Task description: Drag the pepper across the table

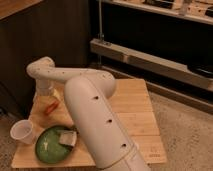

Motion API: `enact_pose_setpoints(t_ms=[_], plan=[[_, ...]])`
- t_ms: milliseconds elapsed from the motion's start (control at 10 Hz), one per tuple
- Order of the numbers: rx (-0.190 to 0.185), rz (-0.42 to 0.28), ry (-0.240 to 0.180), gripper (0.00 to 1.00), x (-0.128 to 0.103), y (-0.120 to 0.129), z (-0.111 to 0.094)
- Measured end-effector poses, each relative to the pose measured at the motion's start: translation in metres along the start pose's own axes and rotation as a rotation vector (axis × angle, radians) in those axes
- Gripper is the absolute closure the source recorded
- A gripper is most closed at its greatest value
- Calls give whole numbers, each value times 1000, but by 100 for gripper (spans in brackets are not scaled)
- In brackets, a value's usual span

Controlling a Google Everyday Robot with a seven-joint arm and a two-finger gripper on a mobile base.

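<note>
The pepper (51, 107) is a small orange-red chili lying on the left part of the light wooden table (137, 117). My white arm reaches from the lower front across the table to the left. The gripper (46, 95) hangs down from the wrist at the far left, just above and behind the pepper. The gripper's tip is close to the pepper; I cannot tell whether it touches it.
A green plate (46, 149) with a pale item on it sits at the front left. A white cup (22, 132) stands left of the plate. A dark wooden cabinet (45, 35) stands behind the table, and metal shelving (150, 57) at the right rear.
</note>
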Motion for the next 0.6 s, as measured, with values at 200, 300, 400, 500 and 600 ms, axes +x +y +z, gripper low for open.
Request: enact_pose_setpoints(t_ms=[200, 300, 400, 500, 600], plan=[[-10, 24, -5, 20, 4, 10, 5], [-9, 37, -9, 20, 5, 15, 8], [-7, 49, -11, 20, 6, 19, 11], [-6, 55, -13, 20, 7, 22, 13], [-6, 61, -17, 20, 7, 24, 17]])
